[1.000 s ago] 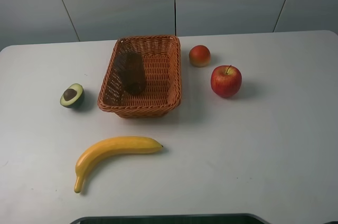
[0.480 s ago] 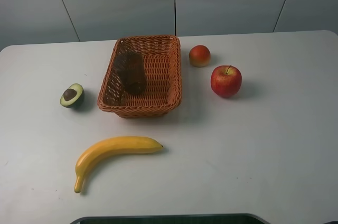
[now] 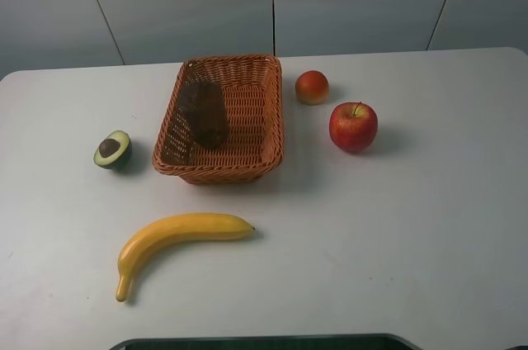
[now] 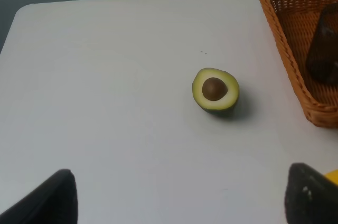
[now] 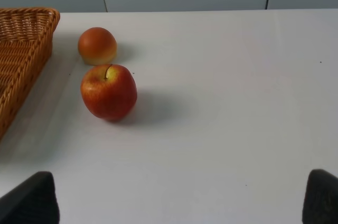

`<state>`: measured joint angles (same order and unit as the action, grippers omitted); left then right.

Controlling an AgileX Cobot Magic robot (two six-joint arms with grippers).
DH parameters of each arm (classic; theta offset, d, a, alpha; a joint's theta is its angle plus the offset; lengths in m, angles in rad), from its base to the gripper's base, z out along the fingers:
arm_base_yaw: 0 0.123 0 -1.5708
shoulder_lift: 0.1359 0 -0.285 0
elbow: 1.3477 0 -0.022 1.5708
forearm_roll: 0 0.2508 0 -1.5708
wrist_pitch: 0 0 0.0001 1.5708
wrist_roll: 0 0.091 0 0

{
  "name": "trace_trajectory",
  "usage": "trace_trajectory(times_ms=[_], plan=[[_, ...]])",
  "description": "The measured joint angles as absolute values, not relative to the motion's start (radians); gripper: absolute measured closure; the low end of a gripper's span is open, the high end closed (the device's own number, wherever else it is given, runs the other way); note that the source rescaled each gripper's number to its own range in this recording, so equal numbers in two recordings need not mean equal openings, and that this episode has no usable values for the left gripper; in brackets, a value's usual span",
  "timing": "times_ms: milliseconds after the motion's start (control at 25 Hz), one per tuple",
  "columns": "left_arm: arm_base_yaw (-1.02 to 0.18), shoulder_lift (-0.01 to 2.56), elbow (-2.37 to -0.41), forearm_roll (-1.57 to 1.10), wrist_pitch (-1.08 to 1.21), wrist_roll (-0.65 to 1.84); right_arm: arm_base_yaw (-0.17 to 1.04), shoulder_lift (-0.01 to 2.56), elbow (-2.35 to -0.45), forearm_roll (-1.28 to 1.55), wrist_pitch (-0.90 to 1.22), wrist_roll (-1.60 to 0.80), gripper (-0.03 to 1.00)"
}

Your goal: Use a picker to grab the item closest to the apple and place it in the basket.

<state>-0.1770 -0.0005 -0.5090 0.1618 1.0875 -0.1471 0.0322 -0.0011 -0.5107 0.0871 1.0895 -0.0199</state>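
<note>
Apple (image 5: pixel 109 92): red w/ yellow patch at stem, upright on white table (image 5: pixel 227 102), shadow cast beside it. Orange-red round fruit (image 5: pixel 97 45): just beside apple, apart, not touching. Wicker basket (image 5: pixel 21 49): corner only, near both. Right gripper (image 5: pixel 174 200): two dark fingertips (image 5: pixel 29 200) at frame corners, spread wide, nothing between.

basket (image 4: pixel 296 49) cropped, banana (image 4: pixel 332 176) mostly cropped

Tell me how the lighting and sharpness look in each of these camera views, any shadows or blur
Exterior high view: soft, even light, with the apple casting a faint shadow to its right. Right wrist view: apple sharp, its shadow soft-edged; the dark fingertips at the frame edge are blurred. Left wrist view: avocado half crisp, no glare on the table.
</note>
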Motion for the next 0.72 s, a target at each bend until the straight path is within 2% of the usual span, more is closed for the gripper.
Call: trace_trajectory(times_ms=[720], plan=[[-0.177,-0.001,-0.509,0.162,1.087,-0.149,0.009,-0.001,-0.511,0.087,1.090,-0.018,-0.03]])
